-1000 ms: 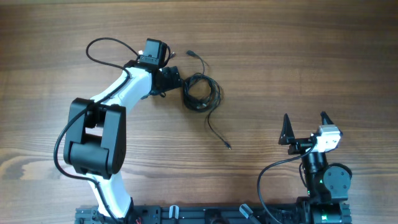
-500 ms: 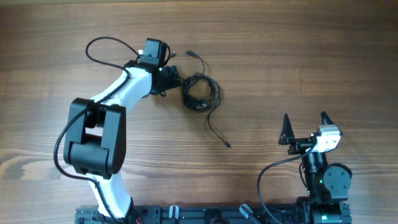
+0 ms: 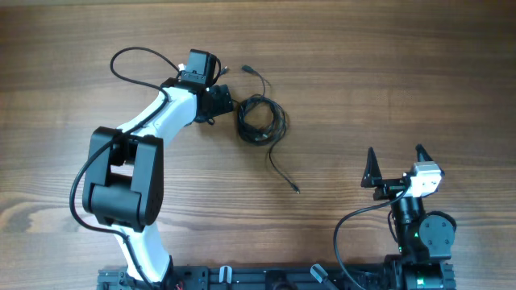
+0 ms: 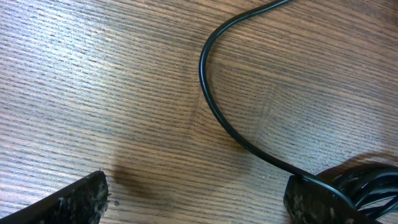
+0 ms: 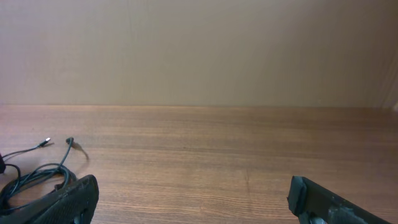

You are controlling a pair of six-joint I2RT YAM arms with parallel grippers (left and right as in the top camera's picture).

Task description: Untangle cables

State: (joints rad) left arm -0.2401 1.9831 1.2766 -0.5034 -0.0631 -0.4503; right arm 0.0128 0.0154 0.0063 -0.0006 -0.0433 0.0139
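Note:
The cables [image 3: 260, 122] lie as a thin black coil on the wooden table, left of centre. One tail runs down to a small plug [image 3: 297, 189], and another plug end [image 3: 247, 70] lies above the coil. My left gripper [image 3: 230, 103] sits at the coil's left edge. In the left wrist view it [image 4: 196, 202] is open over bare wood. One strand [image 4: 211, 109] curves ahead of it and crosses its right finger [image 4: 314, 202], with the coil [image 4: 373, 186] beside that finger. My right gripper [image 3: 395, 157] stands open far to the right with nothing in it [image 5: 193, 199]. The cables [image 5: 34, 177] show at its far left.
The left arm's own thicker black wire [image 3: 129, 60] loops above the table at the upper left. The right arm's base [image 3: 423, 234] stands at the front right. A plain wall [image 5: 199, 50] rises behind the table's far edge.

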